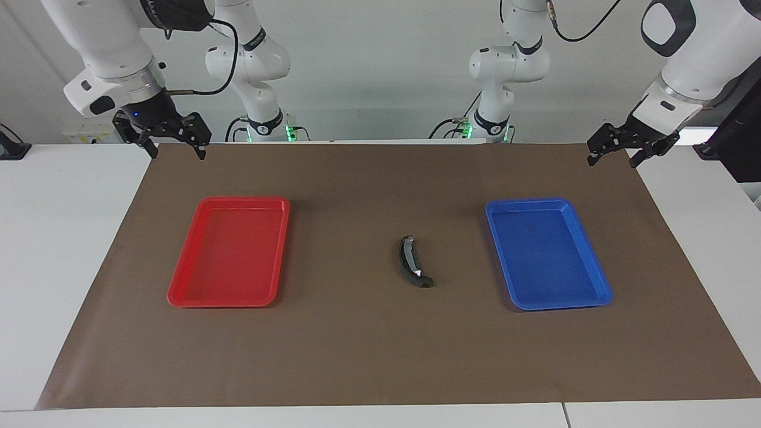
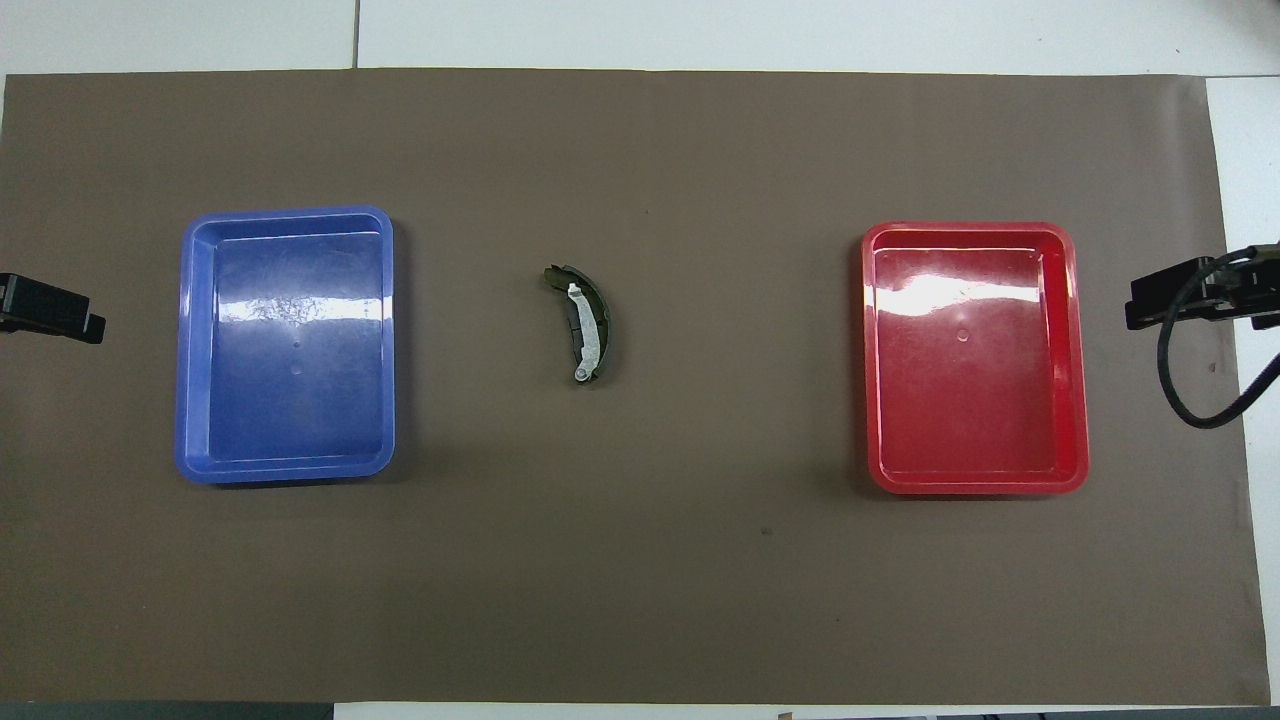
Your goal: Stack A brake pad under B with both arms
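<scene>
2 brake pads lying stacked on brown mat (image 1: 380,356) between blue tray (image 1: 600,285) and red tray (image 1: 178,295), B (image 1: 410,260) resting on A brake pad (image 1: 424,282), left gripper (image 1: 615,150) and right gripper (image 1: 173,142) waiting raised with fingers spread, holding nothing.

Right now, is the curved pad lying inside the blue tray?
No. The curved pad lies on the brown mat between the blue tray and the red tray.
</scene>
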`<control>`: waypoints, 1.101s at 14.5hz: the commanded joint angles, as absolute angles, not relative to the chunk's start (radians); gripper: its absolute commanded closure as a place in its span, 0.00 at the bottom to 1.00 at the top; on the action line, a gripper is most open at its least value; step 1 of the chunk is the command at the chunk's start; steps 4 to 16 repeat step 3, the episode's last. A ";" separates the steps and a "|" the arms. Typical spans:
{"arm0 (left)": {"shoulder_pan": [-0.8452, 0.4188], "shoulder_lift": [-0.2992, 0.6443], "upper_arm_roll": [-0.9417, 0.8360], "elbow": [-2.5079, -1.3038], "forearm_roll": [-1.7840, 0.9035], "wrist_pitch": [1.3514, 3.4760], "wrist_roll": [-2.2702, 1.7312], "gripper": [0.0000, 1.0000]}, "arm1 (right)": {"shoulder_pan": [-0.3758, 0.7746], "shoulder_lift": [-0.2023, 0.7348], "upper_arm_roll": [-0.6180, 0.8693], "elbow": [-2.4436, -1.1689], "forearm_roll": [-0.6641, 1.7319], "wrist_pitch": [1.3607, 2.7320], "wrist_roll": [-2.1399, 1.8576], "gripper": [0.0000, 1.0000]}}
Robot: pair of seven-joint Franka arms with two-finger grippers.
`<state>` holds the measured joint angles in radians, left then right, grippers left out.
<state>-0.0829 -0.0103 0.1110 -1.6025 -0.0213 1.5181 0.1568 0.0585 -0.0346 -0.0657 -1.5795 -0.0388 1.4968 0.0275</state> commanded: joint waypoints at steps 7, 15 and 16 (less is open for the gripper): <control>-0.075 -0.020 0.107 -1.600 -0.011 1.509 0.164 0.01 | 0.058 -0.038 -0.071 -1.582 -0.066 1.508 -0.002 0.00; -0.075 -0.020 0.107 -1.600 -0.011 1.509 0.164 0.01 | 0.058 -0.038 -0.071 -1.582 -0.066 1.508 -0.002 0.00; -0.075 -0.020 0.107 -1.600 -0.011 1.509 0.164 0.01 | 0.058 -0.038 -0.071 -1.582 -0.066 1.508 -0.002 0.00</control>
